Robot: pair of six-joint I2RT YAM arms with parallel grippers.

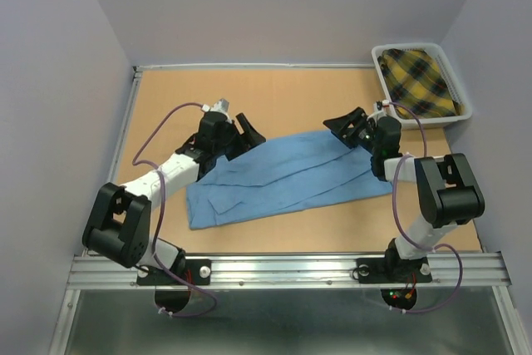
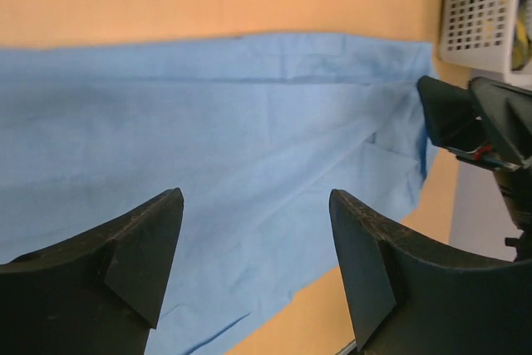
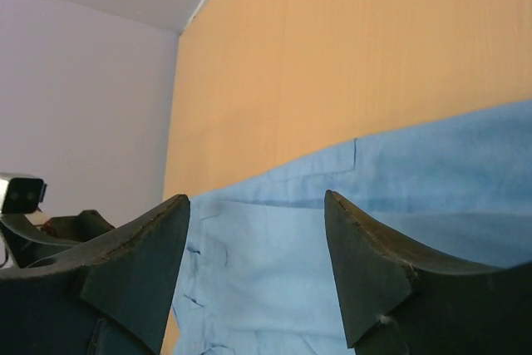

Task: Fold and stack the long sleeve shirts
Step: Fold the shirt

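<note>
One light blue long sleeve shirt [image 1: 287, 176] lies folded into a long band slanting across the table's middle. My left gripper [image 1: 248, 133] hovers open over the band's upper left edge, with nothing between its fingers. My right gripper [image 1: 344, 128] hovers open at the band's upper right end, also holding nothing. In the left wrist view, the left gripper [image 2: 256, 197] frames flat blue shirt cloth [image 2: 208, 122] below it. In the right wrist view, the right gripper [image 3: 256, 197] looks along the shirt [image 3: 399, 197], showing seams and a creased far end.
A white basket [image 1: 462, 107] at the back right corner holds yellow plaid cloth [image 1: 420, 79]. The same basket [image 2: 482, 14] shows in the left wrist view beyond the right arm's fingers [image 2: 453, 114]. Grey walls enclose the tan table [image 1: 249, 89].
</note>
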